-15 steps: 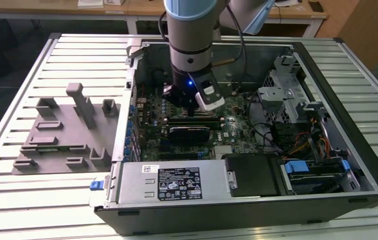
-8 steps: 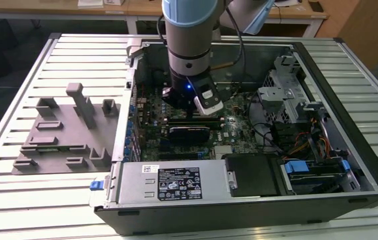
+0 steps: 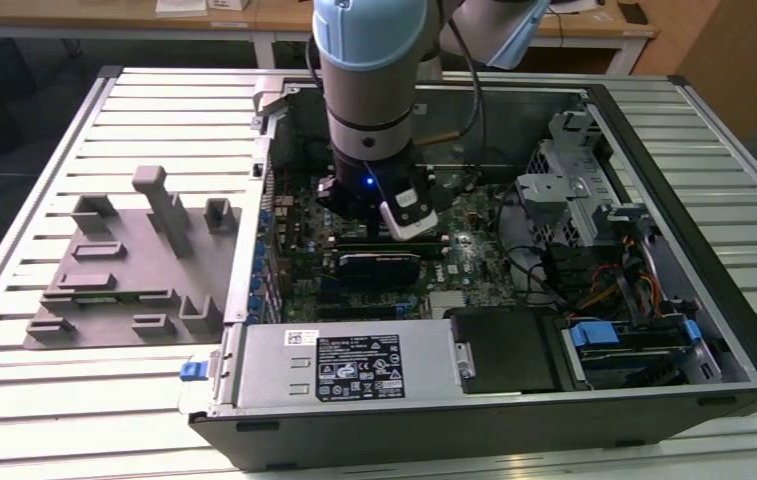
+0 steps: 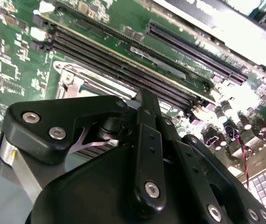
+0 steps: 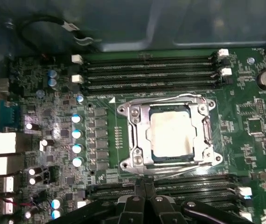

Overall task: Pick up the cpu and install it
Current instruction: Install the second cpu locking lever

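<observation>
In the first wrist view the cpu (image 5: 172,135), a flat square chip with a dull silver-grey top, lies inside the socket on the green motherboard. The socket's metal frame (image 5: 135,135) sits around its edges. My gripper (image 5: 144,193) is black, and its fingers meet in a narrow line over the memory slots just beside the socket, with nothing visible between them. In the second wrist view the gripper's black linkage (image 4: 147,154) covers most of the socket frame (image 4: 70,77). In the exterior view the arm reaches down into the open computer case, with the gripper (image 3: 375,222) low over the board.
A silver power supply box (image 3: 351,365) fills the case's near side, and a drive cage with cables (image 3: 592,230) is on the exterior view's right. A grey fixture block (image 3: 125,260) stands outside the case on the slatted table. Memory slots (image 5: 147,70) flank the socket.
</observation>
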Tool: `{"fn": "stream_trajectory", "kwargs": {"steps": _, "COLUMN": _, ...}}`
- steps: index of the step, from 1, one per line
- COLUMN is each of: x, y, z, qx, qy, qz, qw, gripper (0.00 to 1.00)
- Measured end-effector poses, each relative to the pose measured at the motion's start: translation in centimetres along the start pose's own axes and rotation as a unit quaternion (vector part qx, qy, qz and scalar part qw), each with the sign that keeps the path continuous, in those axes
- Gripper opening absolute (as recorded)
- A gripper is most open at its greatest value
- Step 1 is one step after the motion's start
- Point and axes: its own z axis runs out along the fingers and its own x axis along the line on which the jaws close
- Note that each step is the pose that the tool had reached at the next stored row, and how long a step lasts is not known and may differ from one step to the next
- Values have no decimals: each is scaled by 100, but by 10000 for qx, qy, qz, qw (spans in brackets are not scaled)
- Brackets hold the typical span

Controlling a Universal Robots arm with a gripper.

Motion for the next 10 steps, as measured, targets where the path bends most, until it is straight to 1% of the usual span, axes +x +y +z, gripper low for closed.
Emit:
{"fn": "stream_trajectory", "kwargs": {"steps": 2, "x": 24, "y": -15, "z": 9, "qx": -74, "qy": 6, "qz": 3, "qw": 10000, "gripper": 11}}
{"fn": "stream_trajectory", "kwargs": {"steps": 5, "x": 57, "y": -38, "z": 29, "qx": -155, "qy": 14, "qz": 7, "qw": 9999, "gripper": 11}}
{"fn": "stream_trajectory", "kwargs": {"steps": 7, "x": 65, "y": -45, "z": 43, "qx": -208, "qy": 19, "qz": 9, "qw": 9998, "gripper": 11}}
{"fn": "stream_trajectory", "kwargs": {"steps": 8, "x": 68, "y": -46, "z": 53, "qx": -229, "qy": 20, "qz": 10, "qw": 9997, "gripper": 11}}
{"fn": "stream_trajectory", "kwargs": {"steps": 10, "x": 72, "y": -50, "z": 79, "qx": -253, "qy": 22, "qz": 12, "qw": 9997, "gripper": 11}}
